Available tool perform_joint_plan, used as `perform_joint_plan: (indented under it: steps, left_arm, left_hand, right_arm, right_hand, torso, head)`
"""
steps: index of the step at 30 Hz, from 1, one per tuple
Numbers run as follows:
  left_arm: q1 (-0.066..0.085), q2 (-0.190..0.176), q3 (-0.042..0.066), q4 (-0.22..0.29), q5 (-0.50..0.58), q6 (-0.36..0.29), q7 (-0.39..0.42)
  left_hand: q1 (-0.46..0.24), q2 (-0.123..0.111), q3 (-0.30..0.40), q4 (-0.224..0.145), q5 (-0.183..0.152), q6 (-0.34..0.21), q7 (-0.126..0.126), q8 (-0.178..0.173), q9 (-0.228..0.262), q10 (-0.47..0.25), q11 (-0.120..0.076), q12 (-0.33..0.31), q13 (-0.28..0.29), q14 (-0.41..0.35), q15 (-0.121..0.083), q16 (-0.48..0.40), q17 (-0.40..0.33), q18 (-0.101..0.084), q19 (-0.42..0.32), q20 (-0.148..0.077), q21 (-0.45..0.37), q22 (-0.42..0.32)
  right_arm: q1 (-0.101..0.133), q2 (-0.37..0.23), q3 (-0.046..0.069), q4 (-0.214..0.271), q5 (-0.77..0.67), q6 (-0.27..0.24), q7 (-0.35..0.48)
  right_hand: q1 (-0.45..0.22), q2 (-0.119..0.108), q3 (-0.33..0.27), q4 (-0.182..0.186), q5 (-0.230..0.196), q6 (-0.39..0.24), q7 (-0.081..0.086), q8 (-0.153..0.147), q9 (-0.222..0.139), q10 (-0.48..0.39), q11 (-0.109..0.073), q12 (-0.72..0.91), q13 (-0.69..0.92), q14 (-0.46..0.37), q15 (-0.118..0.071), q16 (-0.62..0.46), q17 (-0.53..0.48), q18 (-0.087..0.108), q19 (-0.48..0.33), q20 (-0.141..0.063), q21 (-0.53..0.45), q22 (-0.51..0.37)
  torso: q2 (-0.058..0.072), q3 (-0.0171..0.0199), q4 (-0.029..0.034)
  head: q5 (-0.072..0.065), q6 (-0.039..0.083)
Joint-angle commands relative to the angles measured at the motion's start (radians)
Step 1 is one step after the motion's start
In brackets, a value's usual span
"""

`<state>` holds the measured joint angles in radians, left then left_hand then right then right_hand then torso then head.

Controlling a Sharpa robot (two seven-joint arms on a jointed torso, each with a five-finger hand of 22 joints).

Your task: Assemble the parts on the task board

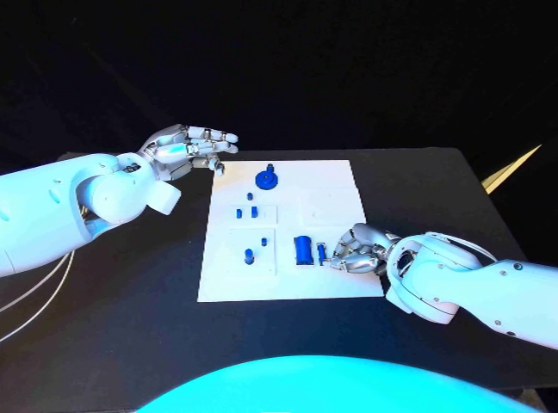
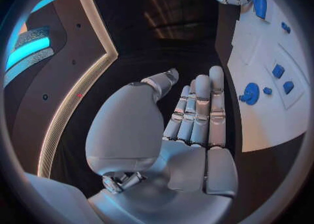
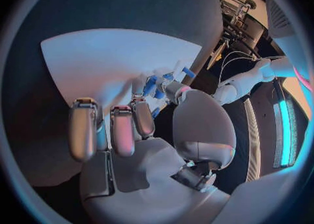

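Judged small, light, stiff and slippery: best pinched across its middle, the blue part (image 1: 304,250) at five o'clock on the task board (image 1: 335,206), right hand (image 1: 358,249) fingers curled beside it, grip unclear; left hand (image 1: 186,148) fingers loosely open, empty, off the ten o'clock corner

Cool blue light washed over everything I saw. The task board (image 1: 292,284) stood bright against the black worktop (image 1: 130,335), with dark surroundings beyond. My fingers (image 2: 199,109) caught soft sheen, shaded underneath. Both wrist pictures bulged, their straight edges bending near the rims, with dark vignettes outside the circles.
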<state>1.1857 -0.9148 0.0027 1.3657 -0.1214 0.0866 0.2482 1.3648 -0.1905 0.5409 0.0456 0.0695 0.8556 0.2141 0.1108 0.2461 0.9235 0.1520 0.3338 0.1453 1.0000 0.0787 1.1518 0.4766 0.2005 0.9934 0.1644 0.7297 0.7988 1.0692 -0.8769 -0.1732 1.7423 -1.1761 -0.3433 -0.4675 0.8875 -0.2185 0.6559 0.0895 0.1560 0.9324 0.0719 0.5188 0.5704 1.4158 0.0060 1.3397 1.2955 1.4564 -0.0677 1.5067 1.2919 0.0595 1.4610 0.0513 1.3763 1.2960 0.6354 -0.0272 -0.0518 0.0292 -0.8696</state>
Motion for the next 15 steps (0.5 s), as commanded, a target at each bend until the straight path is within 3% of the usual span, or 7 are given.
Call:
perform_joint_plan:
  steps: [1, 12, 15]
  left_arm:
    - [-0.001, 0.0, 0.001, 0.002, 0.0, 0.003, 0.001]
    - [-0.001, 0.0, 0.001, 0.002, 0.0, 0.004, 0.001]
    - [-0.001, 0.0, 0.001, 0.002, 0.0, 0.004, 0.001]
  left_hand:
    - [-0.003, 0.007, -0.019, 0.008, -0.001, -0.007, 0.004, 0.018, -0.011, -0.025, 0.002, 0.012, -0.011, -0.008, -0.002, -0.007, -0.009, -0.016, 0.003, 0.002, -0.012, -0.011]
    - [-0.003, 0.007, -0.019, 0.009, -0.001, -0.007, 0.004, 0.019, -0.012, -0.025, 0.002, 0.013, -0.012, -0.008, -0.002, -0.007, -0.009, -0.017, 0.003, 0.003, -0.012, -0.012]
    - [-0.003, 0.007, -0.019, 0.009, -0.001, -0.007, 0.004, 0.019, -0.012, -0.025, 0.002, 0.013, -0.012, -0.008, -0.002, -0.007, -0.009, -0.017, 0.003, 0.003, -0.012, -0.012]
  right_arm:
    - [-0.001, 0.005, 0.0, -0.005, -0.001, -0.001, -0.002]
    - [-0.001, 0.026, 0.0, -0.043, -0.001, 0.035, -0.021]
    - [-0.001, 0.031, 0.0, -0.049, 0.001, 0.045, -0.024]
  right_hand:
    - [0.025, 0.011, -0.051, 0.002, -0.018, 0.011, 0.0, 0.014, -0.001, 0.018, -0.009, -0.005, 0.094, 0.089, -0.001, 0.009, 0.148, -0.024, 0.063, -0.014, 0.004, 0.224]
    - [0.033, 0.022, -0.052, 0.002, -0.022, 0.01, -0.001, 0.013, -0.002, 0.017, -0.01, -0.005, 0.094, 0.088, -0.001, 0.009, 0.148, -0.023, 0.062, -0.014, 0.003, 0.224]
    - [0.07, 0.02, -0.055, -0.021, -0.071, 0.009, -0.001, 0.012, -0.002, 0.017, -0.01, -0.006, 0.095, 0.088, -0.002, 0.008, 0.147, -0.023, 0.062, -0.014, 0.001, 0.224]
  torso:
    - [0.001, 0.0004, -0.0006]
    - [0.0, 0.0002, 0.0003]
    - [0.0, 0.0008, 0.0002]
  head:
    - [0.001, -0.001]
    - [0.0, -0.003]
    - [0.001, -0.003]
